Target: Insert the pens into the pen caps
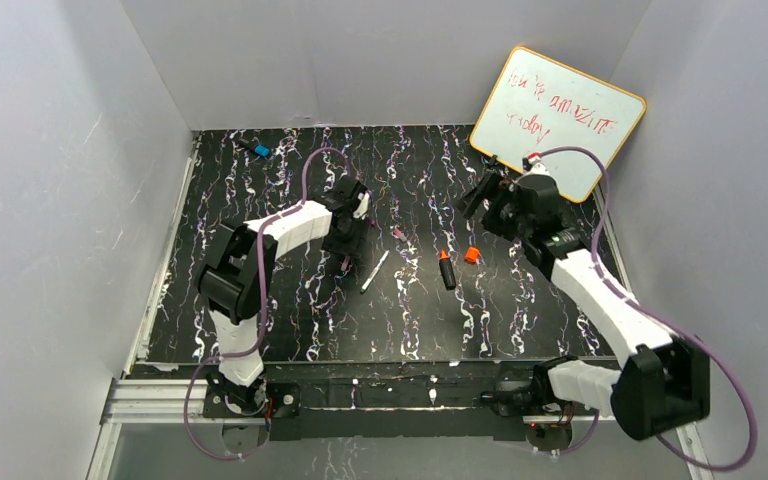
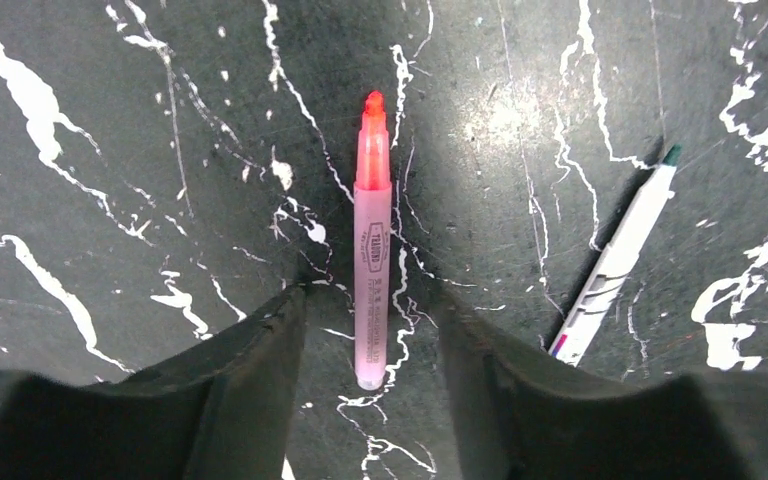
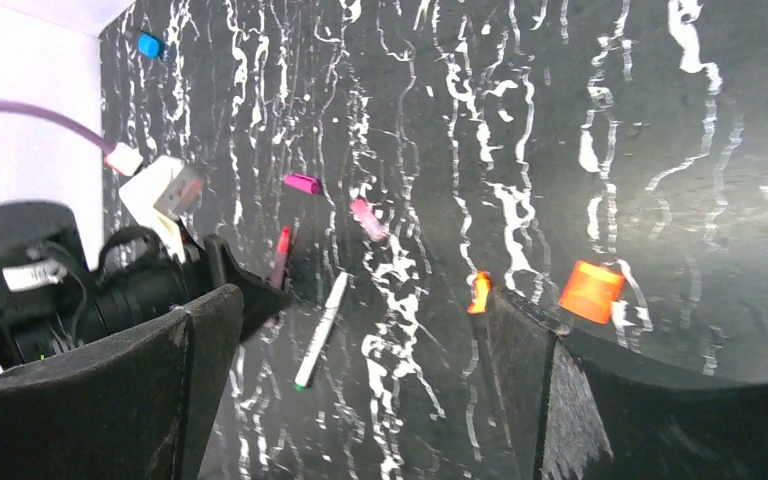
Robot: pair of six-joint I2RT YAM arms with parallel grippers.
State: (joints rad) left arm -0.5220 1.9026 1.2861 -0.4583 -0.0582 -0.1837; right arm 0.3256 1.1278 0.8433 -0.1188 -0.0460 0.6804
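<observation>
My left gripper (image 1: 345,240) is open, and its jaws straddle the rear end of the slim pink pen (image 2: 371,260), which lies flat with its red tip pointing away. The white pen (image 2: 615,262) lies to its right and also shows in the top view (image 1: 374,271). The black marker (image 1: 446,270) with an orange-red end lies mid-table, with the orange cap (image 1: 472,255) beside it. The pale pink cap (image 3: 367,219) and the magenta cap (image 3: 302,183) lie apart farther back. My right gripper (image 1: 478,197) is open and empty, raised behind the marker and the orange cap (image 3: 591,291).
A small black piece with a blue end (image 1: 258,149) lies at the back left. A whiteboard (image 1: 557,120) with red writing leans at the back right, close behind the right arm. White walls enclose the dark marbled table (image 1: 290,320).
</observation>
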